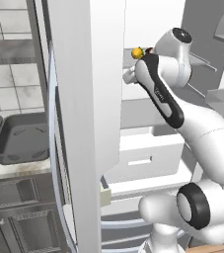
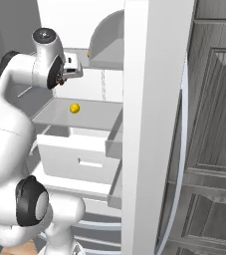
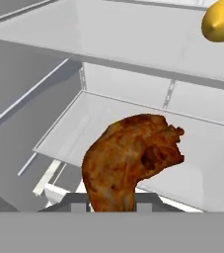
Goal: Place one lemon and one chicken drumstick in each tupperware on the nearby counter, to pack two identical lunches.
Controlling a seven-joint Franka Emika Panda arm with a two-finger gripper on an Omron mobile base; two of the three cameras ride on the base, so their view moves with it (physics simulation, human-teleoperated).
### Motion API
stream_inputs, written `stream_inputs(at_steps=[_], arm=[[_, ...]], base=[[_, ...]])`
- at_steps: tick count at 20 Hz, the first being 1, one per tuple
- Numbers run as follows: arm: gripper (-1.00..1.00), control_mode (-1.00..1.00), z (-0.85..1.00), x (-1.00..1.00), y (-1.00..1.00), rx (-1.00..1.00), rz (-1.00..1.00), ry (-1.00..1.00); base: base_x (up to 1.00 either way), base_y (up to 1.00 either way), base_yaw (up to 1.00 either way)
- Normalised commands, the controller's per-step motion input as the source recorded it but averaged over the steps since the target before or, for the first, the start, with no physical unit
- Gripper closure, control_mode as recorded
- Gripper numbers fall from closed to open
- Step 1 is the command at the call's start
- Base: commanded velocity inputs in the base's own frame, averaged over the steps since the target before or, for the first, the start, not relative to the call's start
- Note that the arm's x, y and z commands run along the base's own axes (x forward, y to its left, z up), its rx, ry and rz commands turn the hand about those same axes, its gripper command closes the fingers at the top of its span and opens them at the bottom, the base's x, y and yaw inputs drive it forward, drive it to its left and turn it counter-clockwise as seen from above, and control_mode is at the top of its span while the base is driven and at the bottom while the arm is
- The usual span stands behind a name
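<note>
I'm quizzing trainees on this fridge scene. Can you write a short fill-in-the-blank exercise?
1. The gripper has its jaws closed on a chicken ____.
2. A lemon lies on a fridge ____.
3. The two tupperware trays on the counter are ____.

Missing words: drumstick; shelf; empty

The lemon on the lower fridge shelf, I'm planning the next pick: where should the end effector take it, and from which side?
Probably across the lemon's middle, coming in level from the open front of the fridge. It is small and rounded, sits alone on the flat shelf, and another shelf above likely leaves too little room to come straight down.
</note>
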Motion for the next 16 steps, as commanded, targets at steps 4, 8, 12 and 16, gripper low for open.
stream_inputs(at_steps=[4, 8, 12, 16], arm=[[1.0, -1.0, -0.07, -0.82, -0.51, 0.0, 0.0, 0.0], [1.0, -1.0, -0.01, -0.5, -0.51, 0.0, 0.0, 0.0], [1.0, -1.0, 0.0, -0.28, -0.42, 0.0, 0.0, 0.0], [1.0, -1.0, 0.0, -0.07, -0.34, 0.0, 0.0, 0.0]], base=[[0.0, 0.0, 0.0], [0.0, 0.0, 0.0], [0.0, 0.0, 0.0], [0.0, 0.0, 0.0]])
